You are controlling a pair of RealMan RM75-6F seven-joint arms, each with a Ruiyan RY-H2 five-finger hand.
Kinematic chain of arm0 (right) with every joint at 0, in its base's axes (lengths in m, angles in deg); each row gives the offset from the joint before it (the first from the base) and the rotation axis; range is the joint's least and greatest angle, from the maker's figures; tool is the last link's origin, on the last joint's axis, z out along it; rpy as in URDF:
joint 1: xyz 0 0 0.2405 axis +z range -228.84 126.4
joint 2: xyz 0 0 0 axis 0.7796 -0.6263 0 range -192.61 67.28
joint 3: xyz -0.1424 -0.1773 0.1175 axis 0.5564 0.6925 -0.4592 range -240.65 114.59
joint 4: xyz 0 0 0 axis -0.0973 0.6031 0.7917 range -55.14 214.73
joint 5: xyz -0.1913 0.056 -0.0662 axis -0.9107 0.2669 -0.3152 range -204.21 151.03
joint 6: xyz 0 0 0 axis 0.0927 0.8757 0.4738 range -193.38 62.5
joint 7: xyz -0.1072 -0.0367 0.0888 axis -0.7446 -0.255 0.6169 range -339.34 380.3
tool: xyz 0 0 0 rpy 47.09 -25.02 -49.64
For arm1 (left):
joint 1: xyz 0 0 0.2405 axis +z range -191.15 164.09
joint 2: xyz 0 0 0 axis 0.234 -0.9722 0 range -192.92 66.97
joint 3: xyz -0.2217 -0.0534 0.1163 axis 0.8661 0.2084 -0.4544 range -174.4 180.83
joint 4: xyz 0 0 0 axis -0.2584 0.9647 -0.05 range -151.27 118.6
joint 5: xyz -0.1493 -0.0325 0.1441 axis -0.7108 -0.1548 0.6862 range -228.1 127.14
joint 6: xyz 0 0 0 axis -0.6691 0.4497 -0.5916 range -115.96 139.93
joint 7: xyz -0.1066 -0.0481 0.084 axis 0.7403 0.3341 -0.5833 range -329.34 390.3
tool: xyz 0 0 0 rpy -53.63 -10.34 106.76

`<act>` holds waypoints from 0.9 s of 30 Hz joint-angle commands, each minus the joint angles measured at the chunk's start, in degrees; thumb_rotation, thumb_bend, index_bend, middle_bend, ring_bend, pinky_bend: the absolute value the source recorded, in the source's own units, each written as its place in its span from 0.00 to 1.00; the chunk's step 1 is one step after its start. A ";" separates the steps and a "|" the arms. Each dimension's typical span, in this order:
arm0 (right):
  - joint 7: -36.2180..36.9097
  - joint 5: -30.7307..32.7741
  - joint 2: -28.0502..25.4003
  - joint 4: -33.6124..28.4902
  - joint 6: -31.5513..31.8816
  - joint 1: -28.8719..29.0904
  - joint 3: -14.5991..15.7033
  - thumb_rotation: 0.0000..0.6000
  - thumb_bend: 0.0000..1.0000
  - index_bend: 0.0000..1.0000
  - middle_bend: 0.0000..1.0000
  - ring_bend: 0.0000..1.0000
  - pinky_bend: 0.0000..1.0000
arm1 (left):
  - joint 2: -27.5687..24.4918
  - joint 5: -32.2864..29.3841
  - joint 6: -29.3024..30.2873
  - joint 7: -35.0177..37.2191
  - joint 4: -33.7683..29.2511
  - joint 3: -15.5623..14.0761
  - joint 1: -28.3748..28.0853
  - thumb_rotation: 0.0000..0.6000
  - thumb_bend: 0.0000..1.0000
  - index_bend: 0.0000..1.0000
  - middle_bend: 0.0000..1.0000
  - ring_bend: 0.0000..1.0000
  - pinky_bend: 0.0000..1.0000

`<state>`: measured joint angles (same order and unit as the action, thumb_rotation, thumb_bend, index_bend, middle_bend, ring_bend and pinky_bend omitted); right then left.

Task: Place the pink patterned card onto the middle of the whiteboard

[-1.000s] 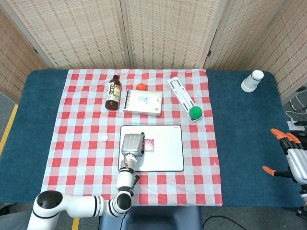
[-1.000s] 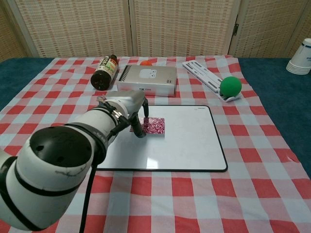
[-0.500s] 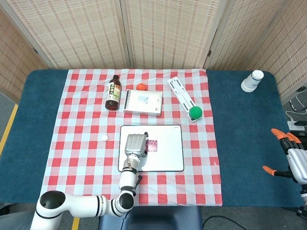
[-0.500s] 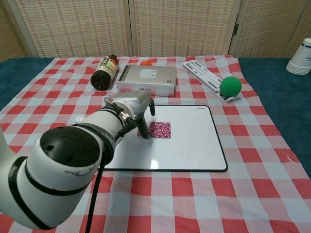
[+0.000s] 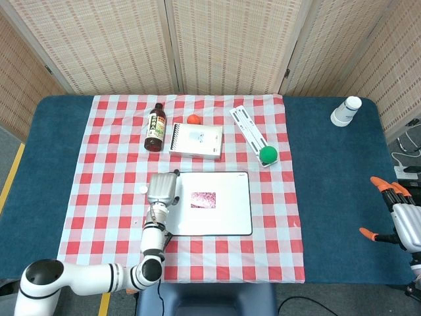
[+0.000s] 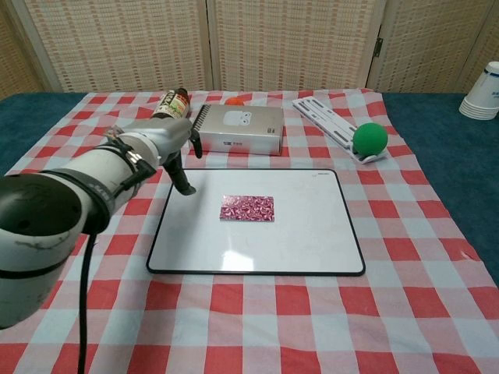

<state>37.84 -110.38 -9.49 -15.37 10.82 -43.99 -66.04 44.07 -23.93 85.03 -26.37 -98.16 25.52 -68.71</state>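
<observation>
The pink patterned card [image 5: 203,199] [image 6: 247,208] lies flat on the whiteboard [image 5: 230,220] [image 6: 312,234], a little left of its middle, with nothing touching it. My left hand [image 5: 162,189] [image 6: 168,142] hovers over the whiteboard's left edge, apart from the card, fingers reaching forward and holding nothing. My right hand [image 5: 401,217] with orange fingertips shows only in the head view, at the far right over the blue table, fingers spread and empty.
Behind the whiteboard are a dark bottle [image 5: 155,128], a white box [image 5: 195,141], a small orange ball [image 5: 193,119], a white strip [image 5: 247,125] and a green ball [image 5: 268,155]. White cups [image 5: 346,110] stand far right. A white cap [image 5: 142,189] lies left of the board.
My left hand has let go of the card and drawn back to the left, off to the whiteboard's left edge. The card stays lying on the board. The right hand has not moved.
</observation>
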 commanded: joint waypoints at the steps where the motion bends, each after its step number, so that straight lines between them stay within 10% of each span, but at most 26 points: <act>1: -0.56 0.09 0.07 -0.36 -0.02 0.05 0.00 1.00 0.00 0.05 0.08 0.00 0.07 | -4.35 0.25 0.51 -0.15 -3.08 -2.40 3.00 1.00 0.26 0.33 0.94 0.98 1.00; 27: -3.85 0.79 1.10 -0.98 -0.21 0.18 -0.09 1.00 0.00 0.05 0.08 0.00 0.07 | -5.00 3.95 -7.34 9.56 7.55 -6.56 7.48 1.00 0.30 0.40 0.97 1.00 1.00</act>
<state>33.98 -109.59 -8.39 -16.35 10.61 -43.81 -66.12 39.02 -19.93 77.78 -16.88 -90.68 18.89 -61.26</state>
